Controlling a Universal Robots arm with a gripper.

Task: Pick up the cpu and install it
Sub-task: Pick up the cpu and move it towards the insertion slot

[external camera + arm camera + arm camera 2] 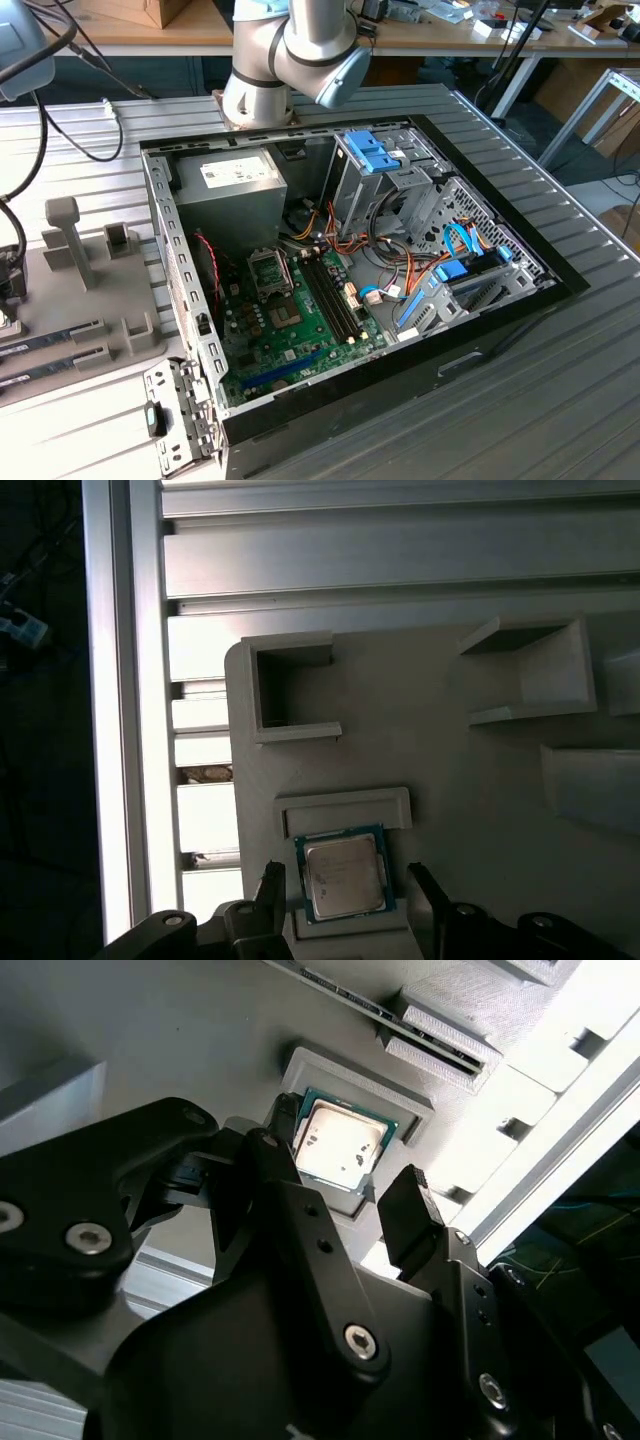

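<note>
Two black jaws stand spread apart, one on each side of the small, flat, square cpu (343,874) with its silvery metal top and thin green rim. In the first wrist view it lies flat in a shallow pale grey plastic cradle (345,808), between the jaws, a gap showing at each side.
</note>
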